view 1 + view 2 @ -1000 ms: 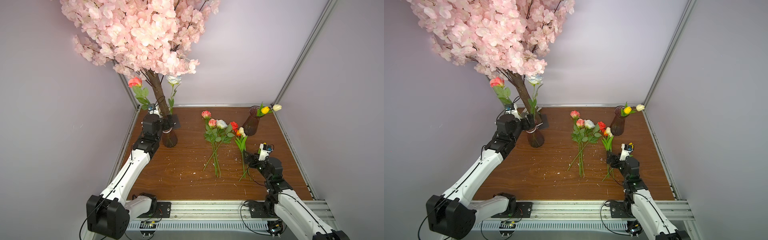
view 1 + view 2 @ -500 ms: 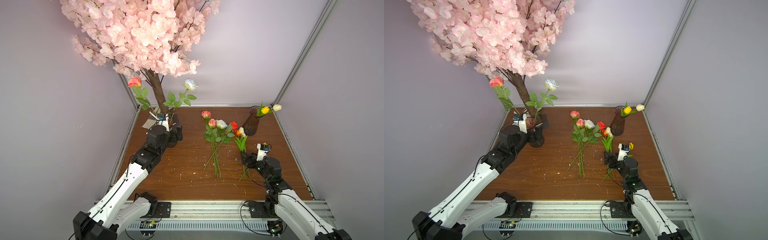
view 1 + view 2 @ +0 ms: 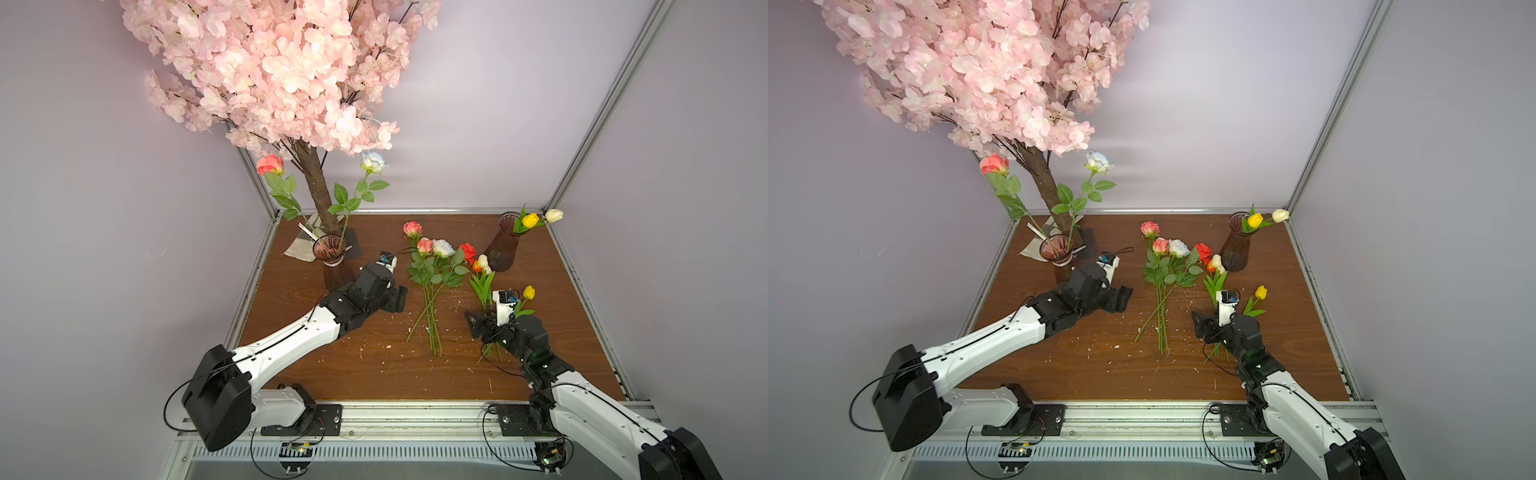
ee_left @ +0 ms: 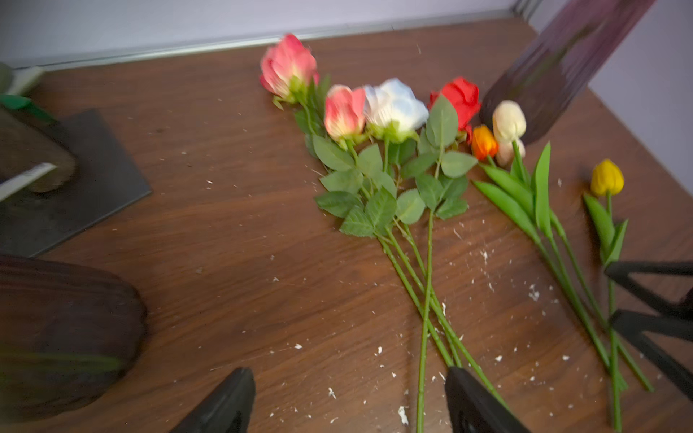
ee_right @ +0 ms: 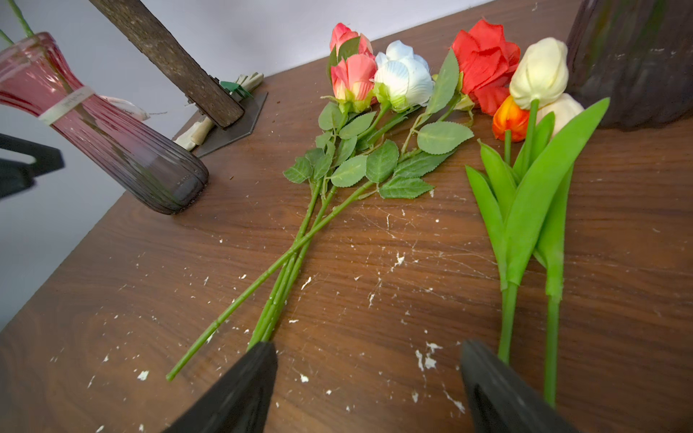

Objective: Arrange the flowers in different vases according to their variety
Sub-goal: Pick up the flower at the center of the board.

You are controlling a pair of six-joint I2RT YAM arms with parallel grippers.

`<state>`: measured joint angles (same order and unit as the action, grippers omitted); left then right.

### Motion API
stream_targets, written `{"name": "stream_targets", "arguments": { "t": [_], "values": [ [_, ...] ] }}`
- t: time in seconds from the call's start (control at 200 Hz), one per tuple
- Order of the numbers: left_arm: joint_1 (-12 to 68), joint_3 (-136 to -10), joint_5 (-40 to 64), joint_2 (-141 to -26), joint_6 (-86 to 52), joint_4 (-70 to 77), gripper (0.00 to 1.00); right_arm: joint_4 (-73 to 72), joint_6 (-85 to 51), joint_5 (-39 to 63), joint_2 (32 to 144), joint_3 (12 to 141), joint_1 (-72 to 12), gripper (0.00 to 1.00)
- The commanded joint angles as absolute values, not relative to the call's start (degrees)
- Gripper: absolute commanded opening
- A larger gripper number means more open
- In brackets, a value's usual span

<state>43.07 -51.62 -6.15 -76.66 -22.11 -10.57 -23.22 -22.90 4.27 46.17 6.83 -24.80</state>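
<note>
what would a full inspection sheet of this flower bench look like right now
surface: brown wooden table, scratched
job's things: banded vase holds two roses; far vase holds two tulips; four loose roses, four loose tulips
clutter: white flakes scattered; pale scrap at the tree foot
claws: left claw open, empty, near rose stems; right claw open, empty, near tulip stems
cables: black loops at arm bases, off the wood
surroundings: pink blossom tree, lilac walls

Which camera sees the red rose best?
The right wrist view: the red rose is close and sharp, petals clear. The left wrist view shows it blurred. In both top views it is small.
</note>
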Motion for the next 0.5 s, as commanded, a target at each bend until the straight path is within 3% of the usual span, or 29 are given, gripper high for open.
{"name": "stream_targets", "arguments": {
  "t": [0.0, 0.255, 0.495],
  "values": [
    [45.06, -56.49, -3.03, -82.25, -21.76, -10.36, 0.75, -23.22, -21.61, -1.86, 44.63, 9.54, -25.40, 0.85],
    [47.92, -68.20, -0.46, -96.96, -19.89, -14.47, 0.61, -19.78, -22.06, -10.58, 36.26, 7.76, -25.40, 0.88],
    [49.88, -79.31, 0.19, -109.24, -17.52, -18.99, 0.45, -19.34, -22.37, -12.11, 36.49, 7.90, -25.40, 0.89]
  ]
}}
